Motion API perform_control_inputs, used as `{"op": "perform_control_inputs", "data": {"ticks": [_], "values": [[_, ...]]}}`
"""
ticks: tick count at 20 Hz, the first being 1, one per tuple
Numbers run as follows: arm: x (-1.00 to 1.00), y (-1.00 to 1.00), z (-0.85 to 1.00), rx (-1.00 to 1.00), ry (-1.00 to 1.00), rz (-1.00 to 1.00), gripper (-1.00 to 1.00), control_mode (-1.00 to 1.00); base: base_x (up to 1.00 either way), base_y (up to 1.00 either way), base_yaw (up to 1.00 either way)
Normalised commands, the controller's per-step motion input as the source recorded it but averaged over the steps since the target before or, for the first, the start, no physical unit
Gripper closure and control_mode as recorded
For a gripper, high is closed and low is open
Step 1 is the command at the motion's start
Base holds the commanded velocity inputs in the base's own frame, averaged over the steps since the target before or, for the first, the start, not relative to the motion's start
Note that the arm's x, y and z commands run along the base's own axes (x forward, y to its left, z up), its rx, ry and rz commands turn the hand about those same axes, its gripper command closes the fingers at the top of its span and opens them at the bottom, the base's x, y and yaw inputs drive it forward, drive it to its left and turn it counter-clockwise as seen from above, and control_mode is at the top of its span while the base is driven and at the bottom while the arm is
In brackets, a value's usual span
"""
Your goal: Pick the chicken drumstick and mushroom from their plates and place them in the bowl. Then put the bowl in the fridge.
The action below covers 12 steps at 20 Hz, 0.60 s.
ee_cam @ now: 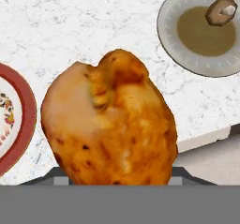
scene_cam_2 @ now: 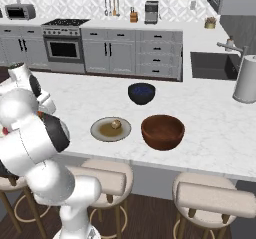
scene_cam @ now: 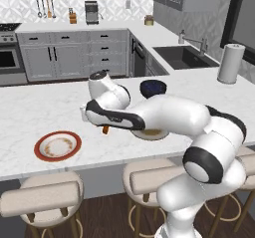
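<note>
From my remote seat, the marble table (scene_cam: pixel 30 112) carried everything. The red-rimmed plate (scene_cam: pixel 58 146) lay bare near the front edge, its speckled centre holding nothing. To its right the arm's white forearm (scene_cam: pixel 169 115) crossed over the grey-olive plate (scene_cam_2: pixel 111 129), hiding most of it in the left base view; the mushroom (scene_cam_2: pixel 115 124) sat on that plate's brownish centre, toward its far side. Just right of it stood a reddish-brown bowl (scene_cam_2: pixel 162 131), deep and with nothing in it. Behind the two, a dark navy bowl (scene_cam_2: pixel 141 93) stood well apart, farther back on the table; I could not tell its contents. A paper towel roll (scene_cam: pixel 231 63) stood upright at the table's far right corner, near the sink (scene_cam: pixel 184 56). Padded stools (scene_cam_2: pixel 215 199) lined the near side below the table.

The chicken drumstick (ee_cam: pixel 110 124) was off its plate, pinched in the jaws (scene_cam: pixel 105 129) and held above the table between the two plates; in the hand view it rose plump end up, with the red rim to one side and the mushroom's plate beyond. In the left base view only an orange bit of it showed beneath the hand.
</note>
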Motion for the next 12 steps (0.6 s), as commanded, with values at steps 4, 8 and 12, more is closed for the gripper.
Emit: {"op": "perform_control_inputs", "data": {"ticks": [4, 8, 12], "values": [[-0.21, -1.00, 0.70, 0.08, 0.15, 0.00, 1.00, -1.00, 0.00, 0.00, 0.00], [-0.21, -1.00, 0.54, 0.08, 0.14, 0.00, 1.00, -1.00, 0.00, 0.00, 0.00], [-0.12, -1.00, 0.32, 0.04, 0.16, 0.00, 1.00, -1.00, 0.00, 0.00, 0.00]]}}
